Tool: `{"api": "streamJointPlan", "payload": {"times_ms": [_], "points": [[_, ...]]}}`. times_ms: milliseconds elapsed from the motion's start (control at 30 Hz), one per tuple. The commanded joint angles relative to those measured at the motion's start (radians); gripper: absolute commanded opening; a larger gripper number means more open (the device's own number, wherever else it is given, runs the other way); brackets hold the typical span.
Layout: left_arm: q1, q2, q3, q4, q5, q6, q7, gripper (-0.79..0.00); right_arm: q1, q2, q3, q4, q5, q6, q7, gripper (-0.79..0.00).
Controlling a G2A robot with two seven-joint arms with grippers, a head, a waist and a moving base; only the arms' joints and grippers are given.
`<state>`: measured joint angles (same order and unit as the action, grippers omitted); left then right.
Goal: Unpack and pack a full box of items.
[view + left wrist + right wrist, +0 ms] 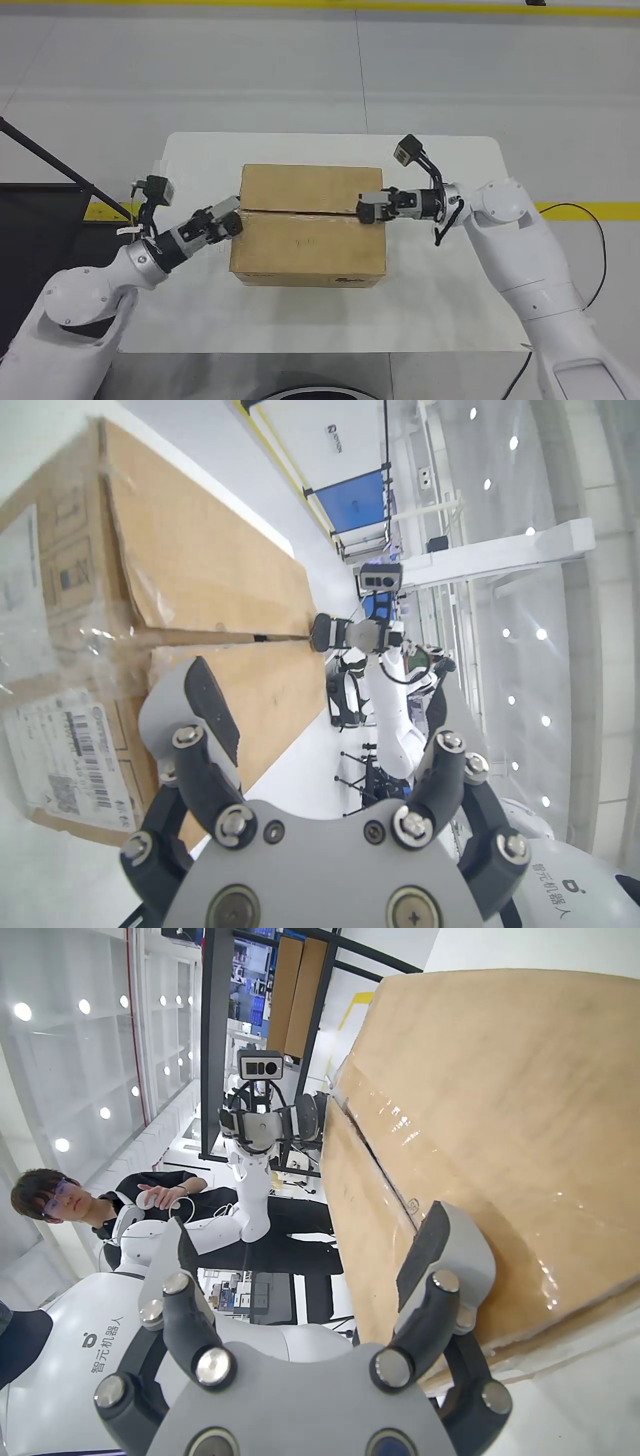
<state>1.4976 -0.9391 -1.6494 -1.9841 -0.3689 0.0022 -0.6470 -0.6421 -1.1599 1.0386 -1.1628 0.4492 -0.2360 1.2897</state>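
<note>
A closed cardboard box (310,240) stands in the middle of the white table, its two top flaps meeting in a lengthwise seam (300,212) with clear tape at the ends. My left gripper (232,222) is at the box's left end, level with the seam, open. In the left wrist view one finger (210,700) lies against the box (200,550) near its labelled end face, and the gripper (325,710) holds nothing. My right gripper (366,209) is at the right end of the seam, open. One of its pads (430,1248) touches the box (500,1103) by the taped seam, and the gripper (305,1253) is empty.
The white table (440,300) has bare surface around the box on all sides. A black frame with a slanted pole (40,220) stands off the table's left edge. Grey floor with yellow lines surrounds the table.
</note>
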Motion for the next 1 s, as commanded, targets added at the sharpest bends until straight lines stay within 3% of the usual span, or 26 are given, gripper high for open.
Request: {"api": "streamJointPlan", "payload": {"times_ms": [0, 167, 600, 767, 967], "points": [[0.020, -0.003, -0.045, 0.004, -0.045, -0.006, 0.050, 0.000, 0.002, -0.003, -0.007, 0.016, 0.004, -0.008, -0.006, 0.000], [0.089, -0.012, -0.128, 0.014, -0.140, -0.003, 0.156, 0.000, 0.002, -0.004, -0.010, 0.021, 0.009, -0.012, -0.006, 0.000], [0.089, -0.012, -0.128, 0.014, -0.140, -0.003, 0.156, 0.000, 0.002, -0.004, -0.010, 0.021, 0.009, -0.012, -0.006, 0.000], [0.109, -0.022, -0.123, 0.018, -0.164, 0.009, 0.269, 0.000, -0.020, -0.003, -0.012, -0.008, -0.007, 0.020, -0.039, 0.000], [0.153, -0.033, -0.114, 0.005, -0.177, 0.028, 0.330, 0.000, -0.013, -0.002, -0.019, 0.004, -0.029, 0.070, -0.041, 0.000]]}}
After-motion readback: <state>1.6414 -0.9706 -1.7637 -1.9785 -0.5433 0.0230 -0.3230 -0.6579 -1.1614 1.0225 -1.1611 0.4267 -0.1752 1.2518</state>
